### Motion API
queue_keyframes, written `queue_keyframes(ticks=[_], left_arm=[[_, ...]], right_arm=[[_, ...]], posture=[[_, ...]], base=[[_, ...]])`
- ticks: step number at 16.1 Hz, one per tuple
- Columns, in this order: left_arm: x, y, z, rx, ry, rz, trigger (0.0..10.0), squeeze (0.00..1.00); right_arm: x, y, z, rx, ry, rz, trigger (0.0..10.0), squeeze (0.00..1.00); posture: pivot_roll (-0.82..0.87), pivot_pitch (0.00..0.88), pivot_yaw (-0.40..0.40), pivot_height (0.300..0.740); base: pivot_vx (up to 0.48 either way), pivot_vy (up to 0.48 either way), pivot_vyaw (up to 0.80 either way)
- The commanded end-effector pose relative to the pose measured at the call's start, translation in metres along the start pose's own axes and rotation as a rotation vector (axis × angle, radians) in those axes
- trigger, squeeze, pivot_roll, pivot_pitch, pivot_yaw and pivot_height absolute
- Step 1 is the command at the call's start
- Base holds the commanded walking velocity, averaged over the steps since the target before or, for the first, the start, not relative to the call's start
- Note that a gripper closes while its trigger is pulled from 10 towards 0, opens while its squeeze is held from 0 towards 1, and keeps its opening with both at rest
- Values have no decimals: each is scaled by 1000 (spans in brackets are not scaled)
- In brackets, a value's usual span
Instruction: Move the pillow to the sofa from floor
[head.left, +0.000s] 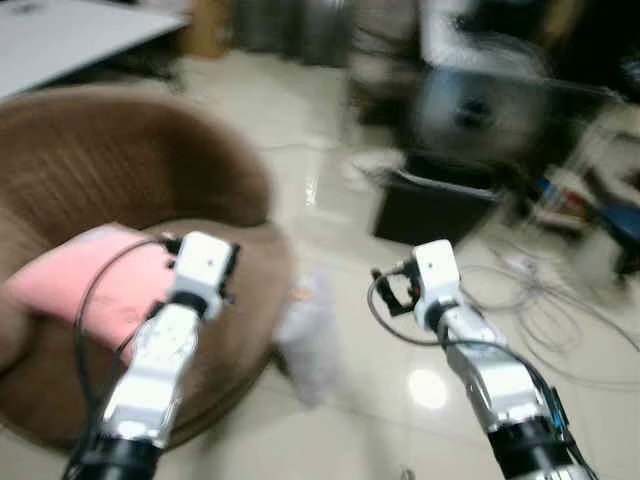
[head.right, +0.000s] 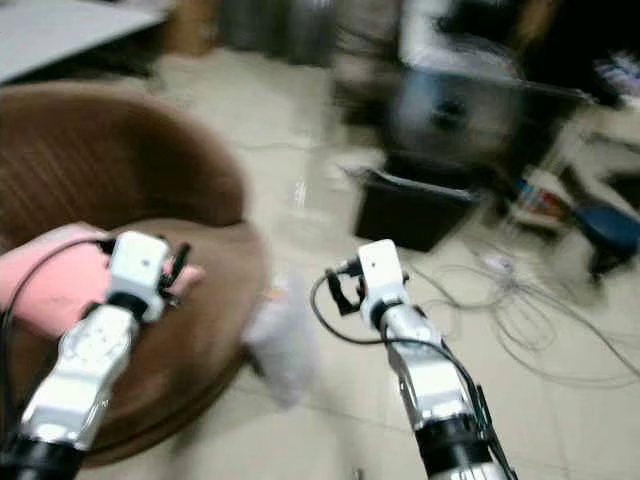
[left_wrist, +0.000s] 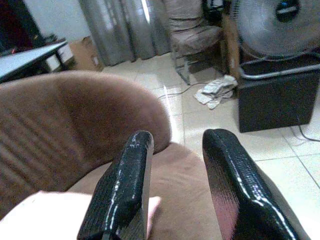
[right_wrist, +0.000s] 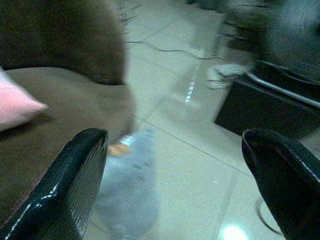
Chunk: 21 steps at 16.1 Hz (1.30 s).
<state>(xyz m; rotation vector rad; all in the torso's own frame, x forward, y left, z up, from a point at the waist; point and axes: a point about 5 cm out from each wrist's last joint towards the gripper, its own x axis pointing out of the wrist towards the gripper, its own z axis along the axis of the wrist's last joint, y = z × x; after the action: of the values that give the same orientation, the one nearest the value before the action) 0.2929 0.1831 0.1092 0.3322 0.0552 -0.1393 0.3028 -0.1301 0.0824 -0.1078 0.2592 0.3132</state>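
Note:
A pink pillow (head.left: 95, 278) lies on the seat of the round brown sofa (head.left: 120, 160) at the left. My left gripper (left_wrist: 180, 137) hovers just above the pillow's near corner (left_wrist: 65, 217). It is open, with nothing between its fingers. My right gripper (right_wrist: 175, 135) is wide open over the tiled floor to the right of the sofa and holds nothing. The pillow's pointed corner (right_wrist: 17, 107) also shows in the right wrist view.
A pale crumpled bag (head.left: 310, 335) lies on the floor against the sofa's right edge. Behind it stand a black box (head.left: 435, 205) and a fan (head.left: 470, 110). Loose cables (head.left: 545, 300) trail at the right. A white table (head.left: 60, 35) stands at the back left.

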Motion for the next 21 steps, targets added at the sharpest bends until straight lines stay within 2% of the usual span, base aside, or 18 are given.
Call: queue_keyframes(ticks=[1, 5, 11, 14, 21], left_arm=[[2, -14, 3, -8, -6, -46, 10000, 0], [4, -14, 3, -18, -11, -41, 10000, 0], [7, -13, 7, -20, -27, -40, 10000, 0], [8, -15, 9, -11, -39, -58, 10000, 0], [9, -14, 9, 21, -37, -63, 10000, 0]], right_arm=[[-5, -12, -7, 6, 24, -40, 10000, 0], [-7, -12, -7, 4, 22, -47, 10000, 0], [-6, -12, -7, -11, 23, -43, 10000, 0], [-7, -11, -10, -1, 30, -44, 10000, 0], [-13, -13, -23, 5, 63, -43, 10000, 0]], posture=[[79, 0, -23, 740], [74, 0, -24, 740], [76, 0, -24, 740], [77, 0, -21, 740], [77, 0, -11, 740]], base=[[0, -442, -788], [0, -201, -788], [0, 0, 0], [0, 333, -146], [0, 447, -582]])
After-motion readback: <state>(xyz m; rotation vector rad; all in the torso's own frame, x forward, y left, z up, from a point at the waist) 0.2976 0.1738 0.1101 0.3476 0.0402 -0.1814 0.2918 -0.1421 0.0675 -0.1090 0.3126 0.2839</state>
